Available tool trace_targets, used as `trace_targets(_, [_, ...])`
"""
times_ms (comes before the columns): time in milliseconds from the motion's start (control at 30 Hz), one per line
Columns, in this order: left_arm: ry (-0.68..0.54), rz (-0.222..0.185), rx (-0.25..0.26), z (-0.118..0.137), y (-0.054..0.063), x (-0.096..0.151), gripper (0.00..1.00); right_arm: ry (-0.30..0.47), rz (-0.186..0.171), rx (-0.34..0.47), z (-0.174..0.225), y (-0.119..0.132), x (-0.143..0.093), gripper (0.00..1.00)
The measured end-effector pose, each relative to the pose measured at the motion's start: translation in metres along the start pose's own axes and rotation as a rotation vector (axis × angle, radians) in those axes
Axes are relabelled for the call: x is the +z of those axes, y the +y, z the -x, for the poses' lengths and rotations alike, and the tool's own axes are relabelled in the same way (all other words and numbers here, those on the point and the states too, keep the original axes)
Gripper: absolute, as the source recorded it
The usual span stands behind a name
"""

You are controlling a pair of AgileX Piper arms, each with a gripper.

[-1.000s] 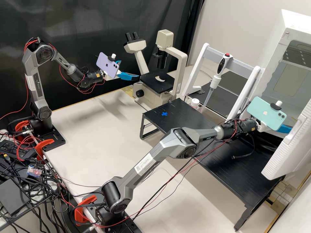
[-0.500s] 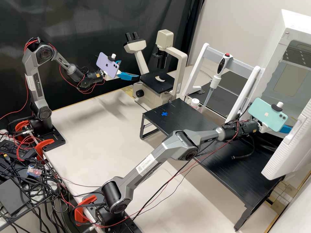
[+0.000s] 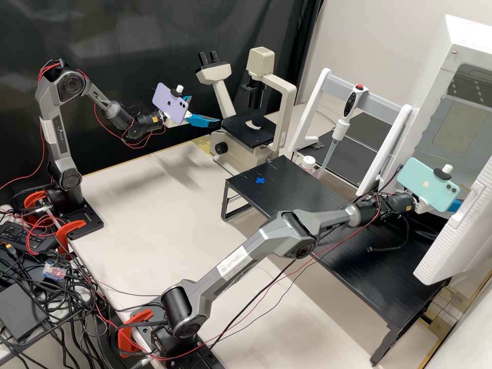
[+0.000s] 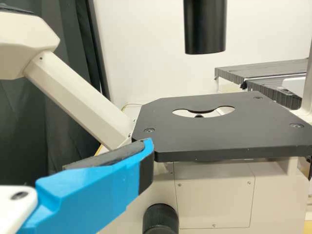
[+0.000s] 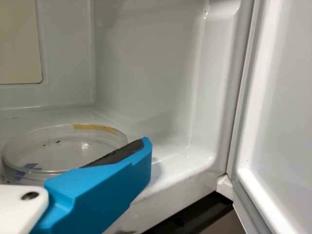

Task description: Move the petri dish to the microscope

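So the petri dish [image 5: 63, 153] was sitting flat on the floor of the white cabinet [image 5: 146, 63], just inside the open door [image 5: 278, 112]. It was round, so no real long axis to speak of, and no end that pointed anywhere. Best marker was the yellowish tape [image 5: 95, 127] on the rim, on the side away from the wrist camera, with some blue marks [image 5: 23, 171] roughly across from it on the near side. Couldn't tell if it was right way up.

What changed: the right hand [image 3: 454, 205] had gone a bit deeper toward the cabinet over the last second. It had just closed, and one blue finger [image 5: 114, 183] overlapped the dish in the wrist view, though I couldn't tell if they touched. I'd call that the grab stage, so really early days for the task. Next it probably needed to make sure of its grip and lift gently, or the dish could skid or tip.

Meanwhile the left hand [image 3: 205, 113] hadn't budged, empty and spread beside the microscope [image 3: 260, 60], whose black stage [image 4: 234, 134] had no dish on it.
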Motion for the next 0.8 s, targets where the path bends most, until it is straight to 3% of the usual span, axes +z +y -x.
trace_targets(100, [0.000,0.000,0.000,0.0000,0.0000,0.0000,1.00,-0.001,-0.024,-0.005,-0.0005,-0.0018,0.0015,0.00])
trace_targets(267, [0.000,0.000,0.000,0.0000,0.0000,0.0000,1.00,-0.001,-0.034,-0.006,-0.0010,-0.0021,0.0029,0.00])
trace_targets(800, [0.000,0.000,0.000,0.0000,0.0000,0.0000,1.00,-0.011,-0.028,-0.006,-0.0012,-0.0029,0.0046,0.00])
